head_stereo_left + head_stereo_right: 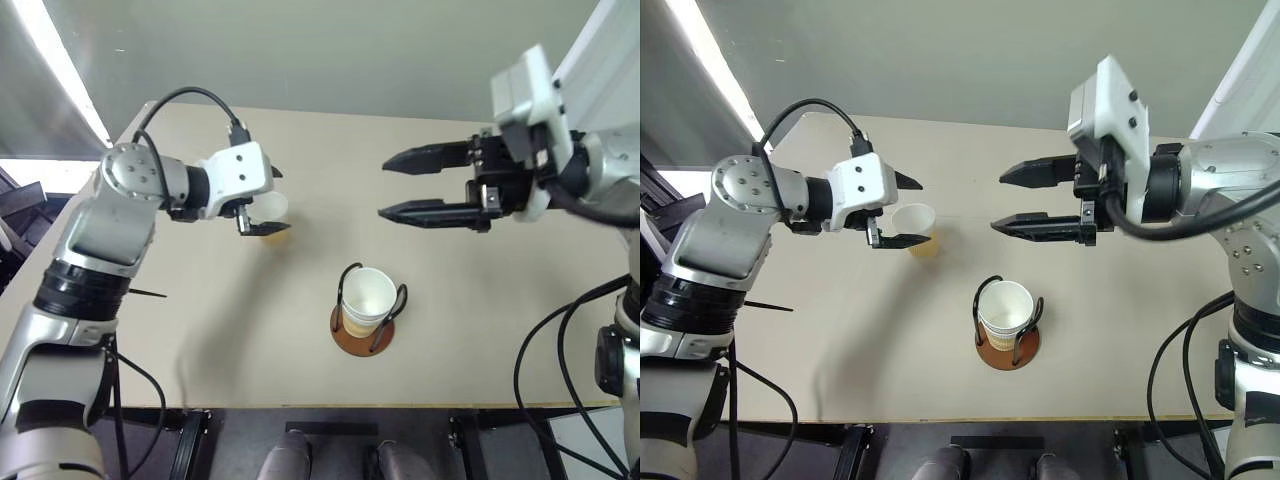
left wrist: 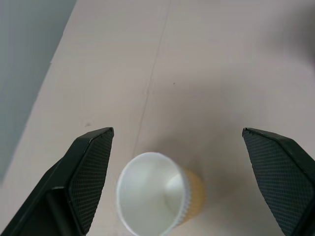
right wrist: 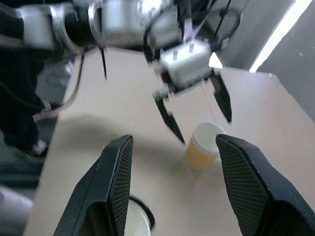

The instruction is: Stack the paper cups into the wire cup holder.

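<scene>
One paper cup (image 1: 915,225) stands upright on the beige table, tan outside and white inside. My left gripper (image 1: 904,211) is open, one black finger on each side of the cup, with gaps showing between pads and cup in the left wrist view (image 2: 157,194). The wire cup holder (image 1: 362,338), a brown disc with black wire loops, stands nearer the front edge and holds a paper cup (image 1: 367,295) that looks nested in another. My right gripper (image 1: 384,188) hangs open and empty above the table, pointing toward the left gripper.
The table's front edge (image 1: 300,405) lies just below the holder. Its far edge (image 1: 970,123) meets a grey wall. Black cables (image 1: 545,360) hang beside the right arm. A bright light strip (image 1: 60,60) runs past the table's left corner.
</scene>
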You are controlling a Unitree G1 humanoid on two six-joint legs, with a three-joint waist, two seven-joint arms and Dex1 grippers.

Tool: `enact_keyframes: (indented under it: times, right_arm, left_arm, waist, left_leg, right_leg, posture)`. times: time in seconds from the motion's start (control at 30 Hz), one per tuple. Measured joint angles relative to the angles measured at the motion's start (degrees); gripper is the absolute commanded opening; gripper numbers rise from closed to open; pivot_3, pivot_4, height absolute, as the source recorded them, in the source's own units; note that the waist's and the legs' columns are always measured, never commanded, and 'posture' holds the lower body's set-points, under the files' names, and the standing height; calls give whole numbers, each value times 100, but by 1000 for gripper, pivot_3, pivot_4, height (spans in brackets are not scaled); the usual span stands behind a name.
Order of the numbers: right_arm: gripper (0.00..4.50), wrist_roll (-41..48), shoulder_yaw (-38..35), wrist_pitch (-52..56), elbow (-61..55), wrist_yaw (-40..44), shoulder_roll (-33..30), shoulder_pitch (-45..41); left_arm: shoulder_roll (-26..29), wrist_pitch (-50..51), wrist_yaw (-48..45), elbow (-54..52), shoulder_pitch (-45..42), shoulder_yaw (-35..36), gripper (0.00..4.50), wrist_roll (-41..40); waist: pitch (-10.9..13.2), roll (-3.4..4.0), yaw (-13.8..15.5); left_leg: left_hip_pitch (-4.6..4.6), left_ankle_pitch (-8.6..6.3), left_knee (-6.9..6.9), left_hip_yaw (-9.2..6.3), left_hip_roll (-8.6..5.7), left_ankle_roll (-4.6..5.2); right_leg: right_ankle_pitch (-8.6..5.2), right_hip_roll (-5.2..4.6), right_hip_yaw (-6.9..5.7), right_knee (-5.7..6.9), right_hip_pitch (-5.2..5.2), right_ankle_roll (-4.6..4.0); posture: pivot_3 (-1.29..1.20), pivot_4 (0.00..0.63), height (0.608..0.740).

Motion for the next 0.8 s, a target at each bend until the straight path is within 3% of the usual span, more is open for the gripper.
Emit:
enact_keyframes:
  times: [0.3, 0.8]
  right_arm:
    - [2662, 598, -132, 156, 22, -341, -218, -62]
    - [2662, 786, -121, 35, 51, -449, -513, -17]
  left_arm:
    - [-90, -925, 115, 765, -84, -506, 4500, 1211]
    - [-442, -1481, 222, 1540, -231, -536, 4500, 1857]
  waist:
    - [0, 0, 0]
    - [0, 0, 3]
  left_leg:
    - [-12, 1, 5, -1, 0, -1]
    - [-20, 1, 9, -1, -1, -1]
  right_leg:
    - [0, 0, 0, 8, -14, 0]
    - [0, 0, 0, 15, -25, 0]
  posture:
    - [0, 150, 740]
    - [0, 150, 740]
